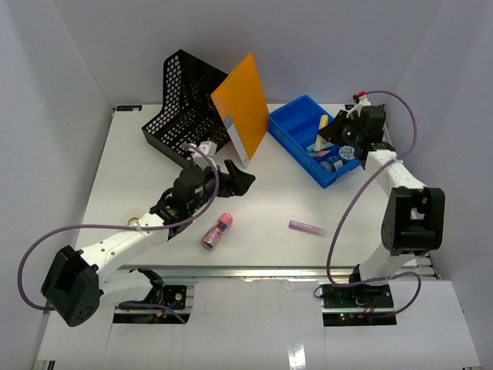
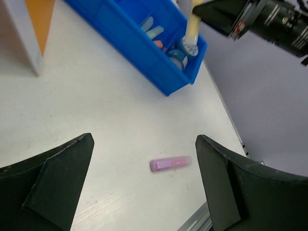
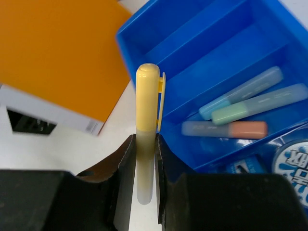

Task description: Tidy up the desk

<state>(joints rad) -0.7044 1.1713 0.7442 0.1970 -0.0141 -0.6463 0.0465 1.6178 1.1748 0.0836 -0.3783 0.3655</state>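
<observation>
The desk (image 1: pixel 277 193) is seen as the white tabletop under everything. The blue tray (image 1: pixel 293 142) is set on its far right part and is used as reference below.

The right gripper (image 3: pixel 144 159) is clamped on a yellow highlighter (image 3: pixel 147 110), pinched at its lower body, with the capped end pointing away from the fingers. It is held over the tray. Contact with the tray cannot be told.

The left gripper (image 2: pixel 144 149) is spread wide with nothing between the fingers. It is positioned above bare desk, left of the tray and well apart from it.

A purple highlighter (image 1: pixel 306 227) is lying flat on the desk, on the arm-base side of the tray and apart from it. A pink capped tube (image 1: pixel 217 230) is lying further left of the tray, near the left arm.

An orange folder (image 1: pixel 240 104) is stood tilted just beside the tray's left end. A black mesh file holder (image 1: pixel 185 100) is placed beyond the folder, further from the tray.

Inside one tray compartment, a blue highlighter (image 3: pixel 240 94), a green highlighter (image 3: pixel 260 108) and an orange highlighter (image 3: pixel 226 130) are laid close together. A round roll with blue print (image 3: pixel 293 161) is seen in the next compartment.
</observation>
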